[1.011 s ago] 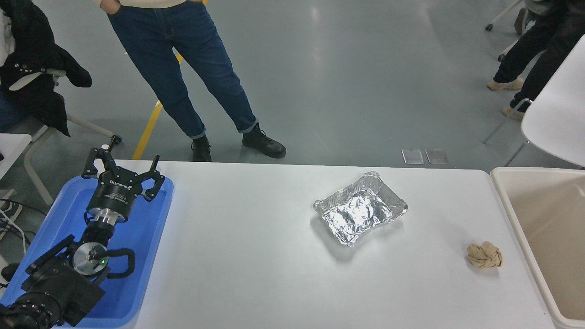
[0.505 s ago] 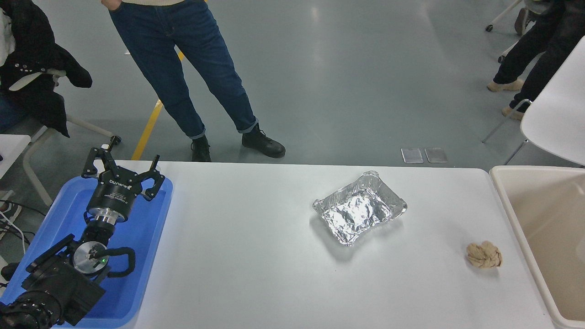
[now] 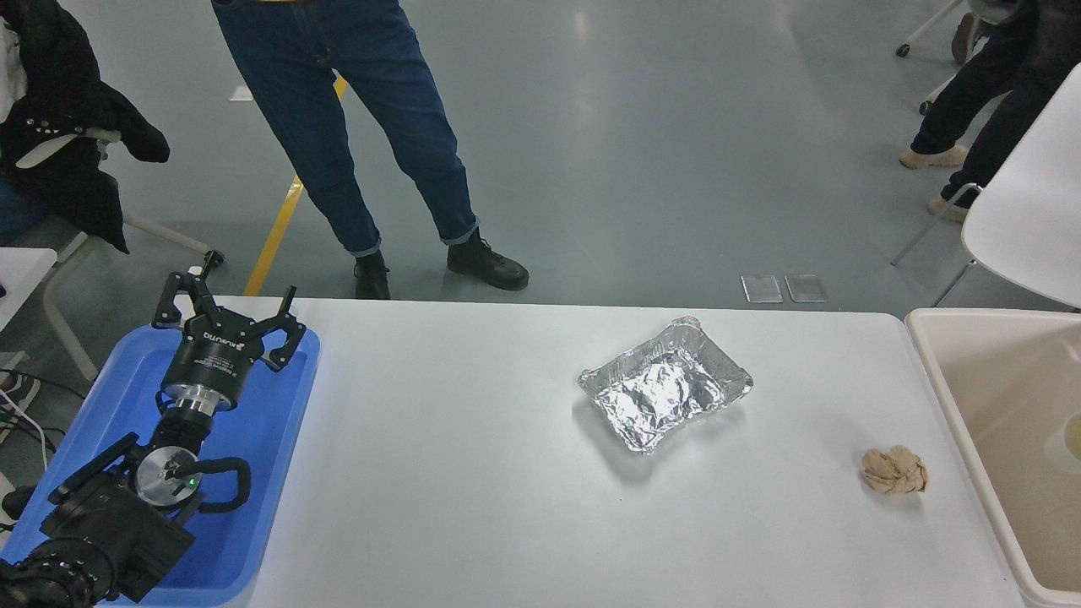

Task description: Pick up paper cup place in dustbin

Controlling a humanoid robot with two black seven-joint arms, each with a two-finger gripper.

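Head view, looking down over a white table (image 3: 473, 507). Nearest the camera, at the lower left corner, the robot's left arm lies parked over a blue plastic tray (image 3: 279, 473) that sits on the table's left end. The left gripper (image 3: 226, 306) points away from the camera, its black fingers spread apart and holding nothing, with the tips near the tray's far rim. The right arm and its gripper are out of view.

Toward the right, near the table's right end, a tan crumpled paper ball (image 3: 894, 470) rests on the surface. Just beyond that end stands the dustbin (image 3: 954, 397), a large cream rectangular bin with a thick rounded rim, cut off by the picture's right edge. Inside it, at the far right edge of the picture, a pale rounded shape shows partly; this appears to be the paper cup (image 3: 1071, 439), held by the right gripper and being lowered into the bin, though only a sliver of it is visible.

Farther back, around the middle of the table and well apart from the paper ball, sits a crumpled silver foil tray (image 3: 665, 384), open side up.

Beyond the table's far edge, on the grey floor, a person (image 3: 363, 143) in dark blue jeans and black boots stands. At the top left, a dark jacket (image 3: 67, 127) hangs over a chair. At the upper right, another person's legs (image 3: 980, 110) and part of a white chair (image 3: 1026, 219) are visible.
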